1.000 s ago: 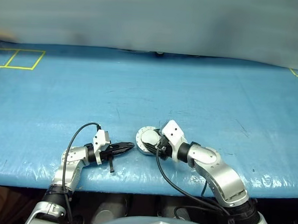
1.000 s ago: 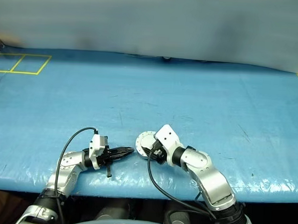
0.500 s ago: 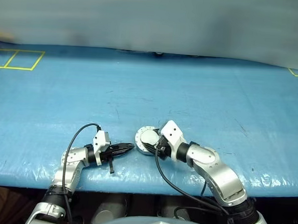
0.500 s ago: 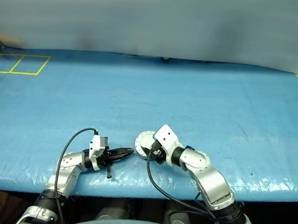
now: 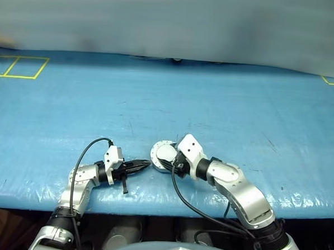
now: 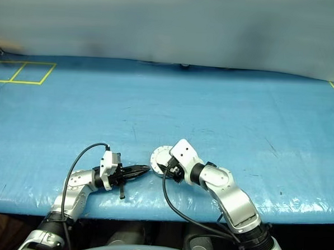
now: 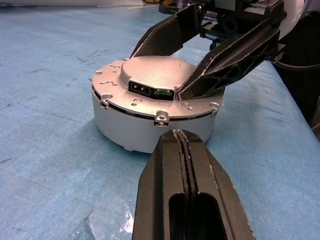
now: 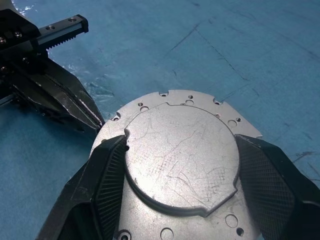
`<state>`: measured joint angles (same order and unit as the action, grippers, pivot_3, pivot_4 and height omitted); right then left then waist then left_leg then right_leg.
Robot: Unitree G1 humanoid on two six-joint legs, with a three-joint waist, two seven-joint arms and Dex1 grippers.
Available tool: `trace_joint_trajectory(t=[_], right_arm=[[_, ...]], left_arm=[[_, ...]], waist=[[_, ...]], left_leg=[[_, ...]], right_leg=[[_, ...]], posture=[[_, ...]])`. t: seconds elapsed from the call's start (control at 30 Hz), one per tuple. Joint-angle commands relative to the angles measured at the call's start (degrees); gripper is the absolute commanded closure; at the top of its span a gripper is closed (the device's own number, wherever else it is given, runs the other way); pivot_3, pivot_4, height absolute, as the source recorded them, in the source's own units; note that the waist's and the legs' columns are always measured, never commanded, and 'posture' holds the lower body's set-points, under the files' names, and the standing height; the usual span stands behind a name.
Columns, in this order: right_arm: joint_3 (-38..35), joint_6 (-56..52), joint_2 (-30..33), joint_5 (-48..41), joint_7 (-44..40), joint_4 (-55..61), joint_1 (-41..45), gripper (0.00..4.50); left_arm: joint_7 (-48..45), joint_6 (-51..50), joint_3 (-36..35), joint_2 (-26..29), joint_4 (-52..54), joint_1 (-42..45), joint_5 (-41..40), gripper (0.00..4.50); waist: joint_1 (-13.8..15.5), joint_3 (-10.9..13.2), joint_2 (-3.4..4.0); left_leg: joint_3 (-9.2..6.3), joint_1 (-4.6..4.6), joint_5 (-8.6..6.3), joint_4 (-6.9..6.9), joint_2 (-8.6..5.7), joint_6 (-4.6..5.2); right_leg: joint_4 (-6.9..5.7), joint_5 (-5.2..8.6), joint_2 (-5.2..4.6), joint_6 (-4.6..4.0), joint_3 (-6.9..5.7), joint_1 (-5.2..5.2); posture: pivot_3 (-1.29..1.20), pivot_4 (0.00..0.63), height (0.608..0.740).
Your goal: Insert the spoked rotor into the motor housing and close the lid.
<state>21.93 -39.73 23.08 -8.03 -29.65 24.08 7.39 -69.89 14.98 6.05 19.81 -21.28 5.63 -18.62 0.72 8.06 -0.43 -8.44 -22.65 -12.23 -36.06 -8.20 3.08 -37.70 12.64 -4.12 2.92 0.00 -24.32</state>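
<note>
Your right fingers (image 8: 107, 165) straddle the lid (image 8: 181, 161) atop the motor housing (image 7: 150, 127) (lid down, plain face up); your left fingers (image 7: 192, 165), pressed together, point just beside it.

Motor housing (image 7: 150, 127): interior hidden beneath the closed lid (image 8: 182, 160); no windings or rotor can be told. Far wall, the side away from the left end effector (image 7: 182, 137), concealed by the housing's own body and by the right end effector (image 8: 180, 165). Lid: flange on the side nearest the right end effector's wrist cut off by the right wrist picture's edge; contact between the fingers (image 8: 107, 172) and the raised centre disc cannot be confirmed. Small dark connector (image 7: 148, 90) on the lid's step: markings too small to read. Yellow floor marks (image 5: 19, 67), well beyond the left end effector: cut off at the edge. Bench (image 5: 241, 106) far edge: blurred.
</note>
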Motion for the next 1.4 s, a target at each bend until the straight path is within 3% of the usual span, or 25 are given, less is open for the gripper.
trace_joint_trajectory(t=[0.03, 0.47, 1.4], right_arm=[[1.8, -5.0, 1.4, 2.2, 1.0, -3.1, -1.3, 1.49], [3.2, -7.7, 2.6, 4.3, 1.8, -6.0, -1.4, 1.49], [0.6, -7.8, -0.6, -1.6, 0.7, -1.7, -0.4, 1.49]], left_arm=[[0.3, 0.0, -0.2, -0.1, 0.9, 0.1, -0.2, 4.5], [0.6, 0.1, -0.1, -0.3, 0.8, 0.0, -0.2, 4.5], [1.2, 1.1, -0.2, -0.3, -0.4, 0.2, 0.5, 4.5]], waist=[[0.0, 0.0, -0.01], [0.0, -0.3, 0.08], [0.0, -0.5, 0.13]], left_leg=[[0.0, 0.0, 0.0, 0.0, 0.0, 0.0], [0.0, 0.04, 0.0, 0.0, 0.0, 0.0], [-0.01, 0.04, -0.01, 0.11, 0.03, -0.01]], right_leg=[[0.0, 0.0, 0.0, 0.0, 0.0, 0.0], [0.01, 0.0, -0.01, 0.0, 0.0, 0.04], [0.02, 0.14, 0.0, -0.2, -0.02, 0.01]], posture=[[0.0, 0.15, 0.74], [0.0, 0.15, 0.74], [0.0, 0.15, 0.74]])
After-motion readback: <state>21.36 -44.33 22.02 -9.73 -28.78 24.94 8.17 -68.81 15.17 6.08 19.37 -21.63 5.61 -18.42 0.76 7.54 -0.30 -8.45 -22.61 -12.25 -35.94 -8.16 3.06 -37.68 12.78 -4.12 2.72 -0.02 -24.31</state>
